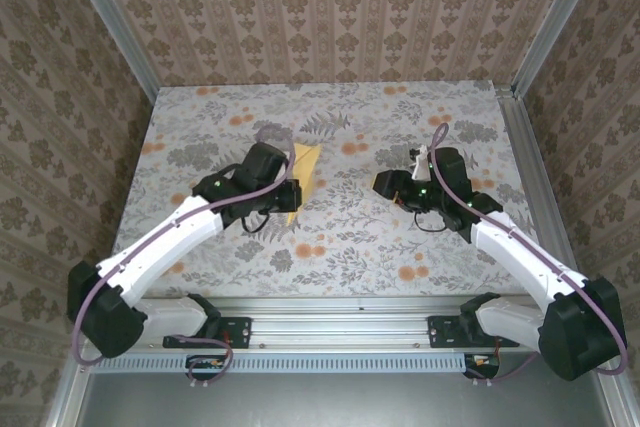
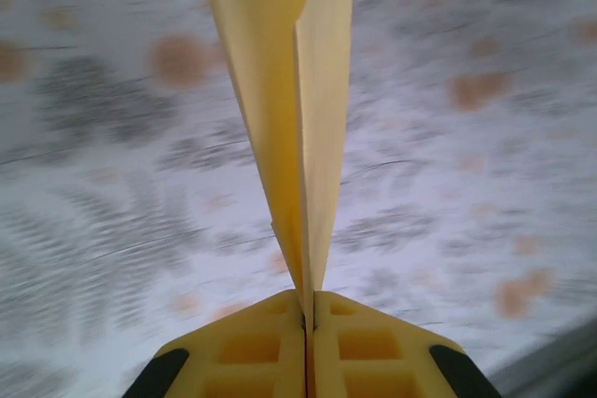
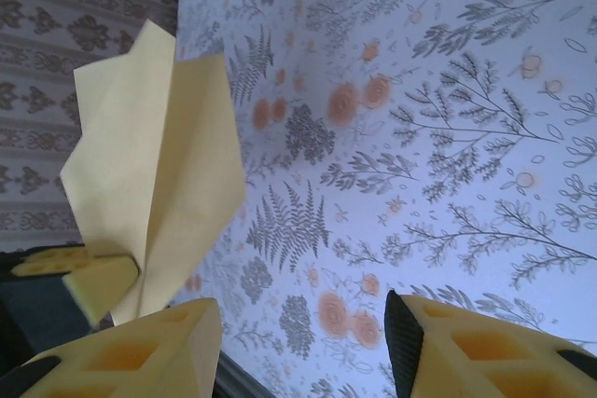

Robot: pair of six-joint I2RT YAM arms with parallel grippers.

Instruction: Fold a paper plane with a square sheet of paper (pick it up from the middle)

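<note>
The pale-yellow paper (image 1: 307,160) is folded into a slim, pointed dart shape with a lengthwise centre crease, and it stands on edge above the floral cloth (image 1: 340,237). My left gripper (image 1: 289,194) is shut on its lower end. In the left wrist view the paper (image 2: 280,90) rises straight out of the closed left gripper (image 2: 309,316). My right gripper (image 1: 384,185) hovers to the right of the paper, apart from it and pointing toward it. In the right wrist view the right gripper (image 3: 298,347) is open and holds nothing. The paper (image 3: 159,165) hangs at the left there, pinched by a left fingertip (image 3: 89,281).
The flower-print cloth (image 3: 420,137) covers the whole table. Patterned walls (image 1: 330,7) and metal frame posts (image 1: 110,17) close in the back and sides. A metal rail (image 1: 340,327) runs along the near edge by the arm bases. The left wrist view's background is motion-blurred.
</note>
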